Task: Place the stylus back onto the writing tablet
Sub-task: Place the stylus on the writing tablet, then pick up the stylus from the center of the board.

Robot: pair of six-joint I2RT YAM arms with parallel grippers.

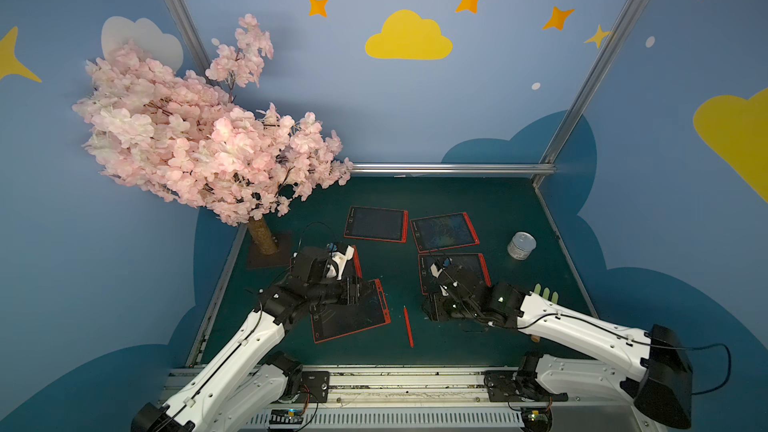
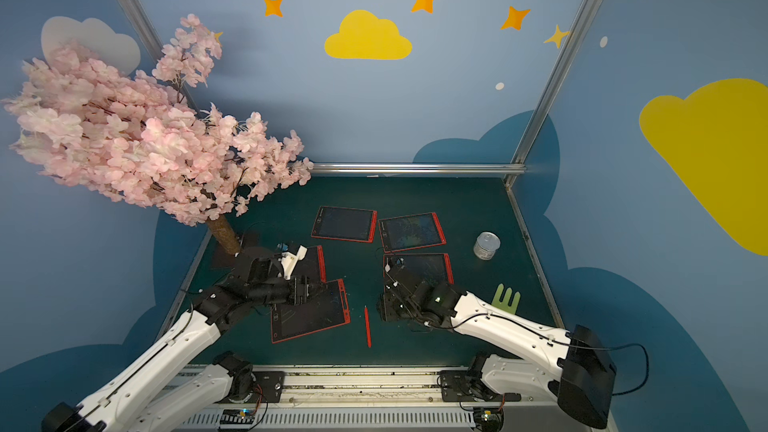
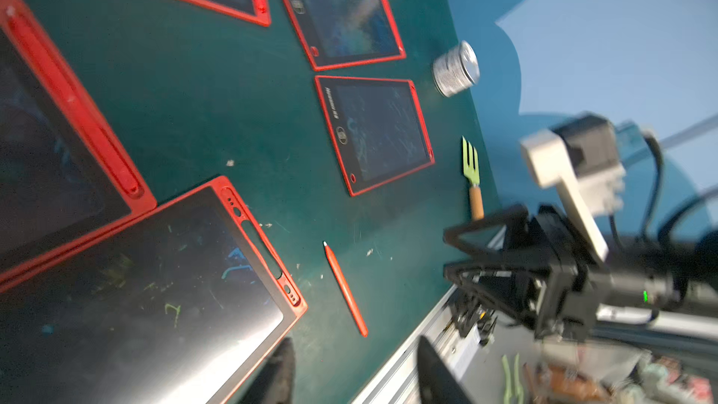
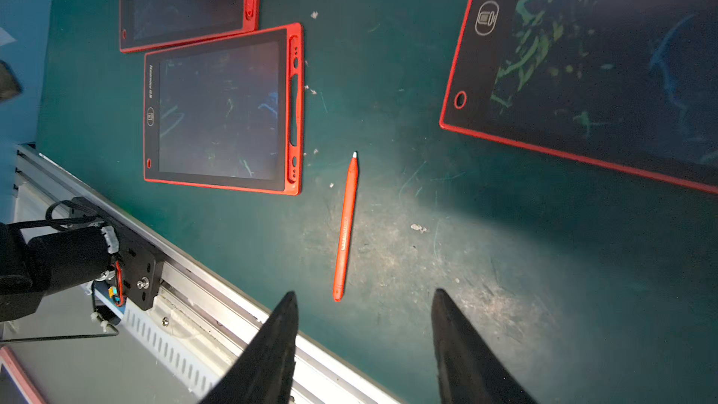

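Red stylus (image 4: 345, 227) | loose on green worktop (image 4: 427, 149), mid-frame | long axis running toward right pincer (image 4: 365, 292) | tips apart, empty | judged nearer arm

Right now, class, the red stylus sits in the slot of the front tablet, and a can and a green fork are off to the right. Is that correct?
No. The stylus lies on the mat beside the front tablet, whose slot is empty; the right wrist view shows it. The can and green fork are off to the right.
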